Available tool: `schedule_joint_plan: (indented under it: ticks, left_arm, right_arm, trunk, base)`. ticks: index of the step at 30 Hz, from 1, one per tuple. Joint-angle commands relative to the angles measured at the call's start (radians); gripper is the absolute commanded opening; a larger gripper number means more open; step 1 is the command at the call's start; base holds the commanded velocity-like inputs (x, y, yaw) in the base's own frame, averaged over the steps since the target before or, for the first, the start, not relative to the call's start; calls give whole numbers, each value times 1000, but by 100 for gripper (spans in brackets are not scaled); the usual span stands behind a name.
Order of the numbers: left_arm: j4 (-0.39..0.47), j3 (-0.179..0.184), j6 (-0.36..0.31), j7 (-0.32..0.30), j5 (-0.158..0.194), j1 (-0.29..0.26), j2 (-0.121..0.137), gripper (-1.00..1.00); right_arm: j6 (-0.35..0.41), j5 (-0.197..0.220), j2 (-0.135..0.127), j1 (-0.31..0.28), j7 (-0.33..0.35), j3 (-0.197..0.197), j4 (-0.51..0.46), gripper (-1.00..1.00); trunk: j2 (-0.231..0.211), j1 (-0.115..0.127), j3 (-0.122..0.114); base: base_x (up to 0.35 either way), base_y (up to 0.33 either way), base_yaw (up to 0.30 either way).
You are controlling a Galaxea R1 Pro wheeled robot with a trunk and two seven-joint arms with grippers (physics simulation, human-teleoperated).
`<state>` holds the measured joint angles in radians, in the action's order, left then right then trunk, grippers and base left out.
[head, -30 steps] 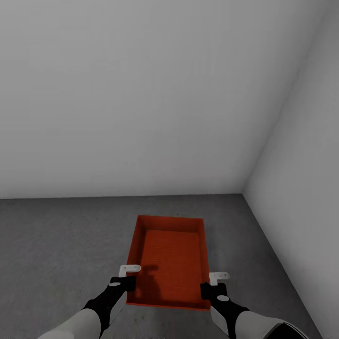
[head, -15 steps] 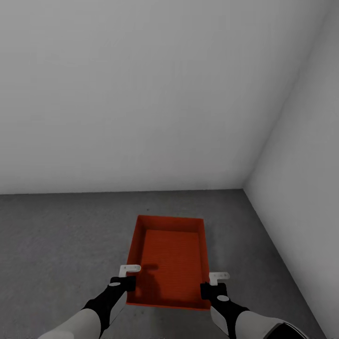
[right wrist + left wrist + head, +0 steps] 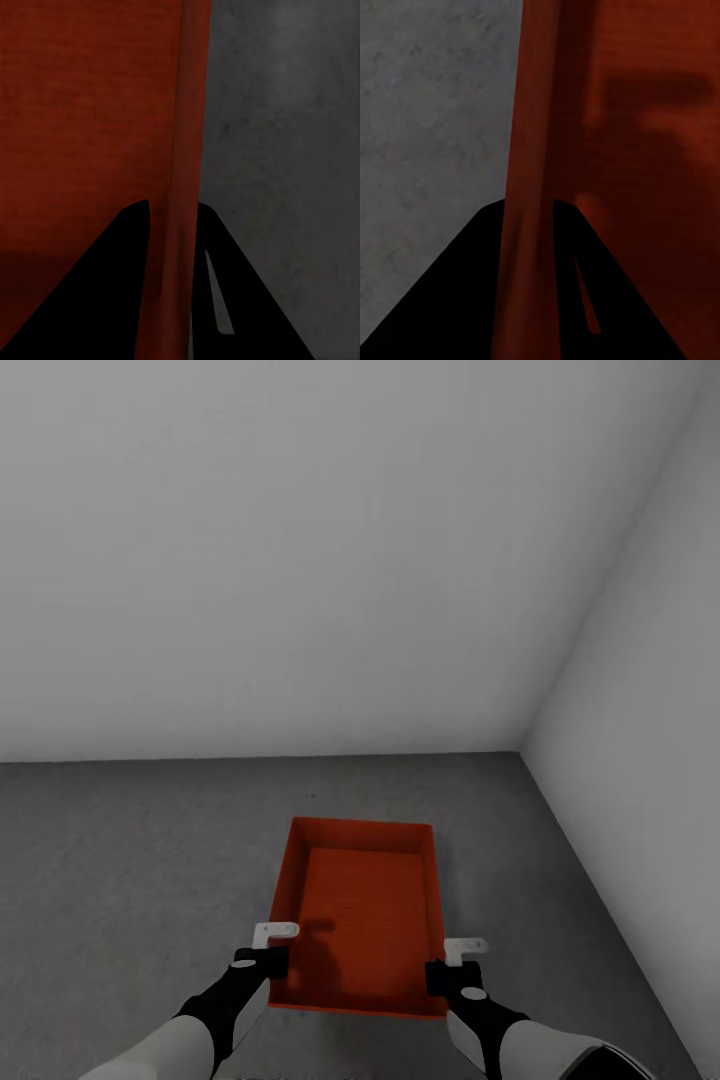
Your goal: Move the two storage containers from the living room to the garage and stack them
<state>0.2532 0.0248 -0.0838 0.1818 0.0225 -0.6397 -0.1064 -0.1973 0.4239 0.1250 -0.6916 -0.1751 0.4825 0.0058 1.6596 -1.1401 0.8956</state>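
Note:
One red-orange storage container [image 3: 365, 910], open-topped and empty, is held level between my two grippers over the dark grey concrete floor [image 3: 120, 860] of the garage. My left gripper [image 3: 268, 960] is shut on its left wall near the close corner. In the left wrist view the dark fingers [image 3: 472, 285] of the left gripper [image 3: 529, 206] pinch that ribbed wall [image 3: 529, 135]. My right gripper [image 3: 446, 968] is shut on the right wall. The right wrist view shows the right gripper [image 3: 174, 204] clamped on the rim [image 3: 191, 90].
A plain white-grey wall [image 3: 300, 560] stands ahead and a second one [image 3: 650, 710] runs along the right. They meet in a corner just beyond the container. Bare concrete stretches away to the left.
The whole picture has shifted: the foot of the far wall sits higher in the view than a second ago. The container and both grippers keep their place in the view.

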Motion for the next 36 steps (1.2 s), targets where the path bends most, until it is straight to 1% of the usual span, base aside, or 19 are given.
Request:
schedule_joint_plan:
  ticks: [1, 32, 36]
  left_arm:
    - [-1, 7, -7, 7, 11, 0, 1, -100]
    - [0, 7, -7, 7, 11, 0, 1, -100]
    - [0, 7, -7, 7, 12, 0, 1, -100]
  right_arm:
    - [-7, 10, -48, -1, -37, 11, -1, -100]
    - [-7, 10, -47, -1, -37, 11, -2, -100]
    - [-7, 10, -47, -1, -37, 11, -2, -100]
  trunk:
    - [8, -4, 5]
    - [225, -123, 152]
    - [225, -123, 158]
  base:
    - [0, 0, 0]
    - [0, 0, 0]
    - [0, 0, 0]
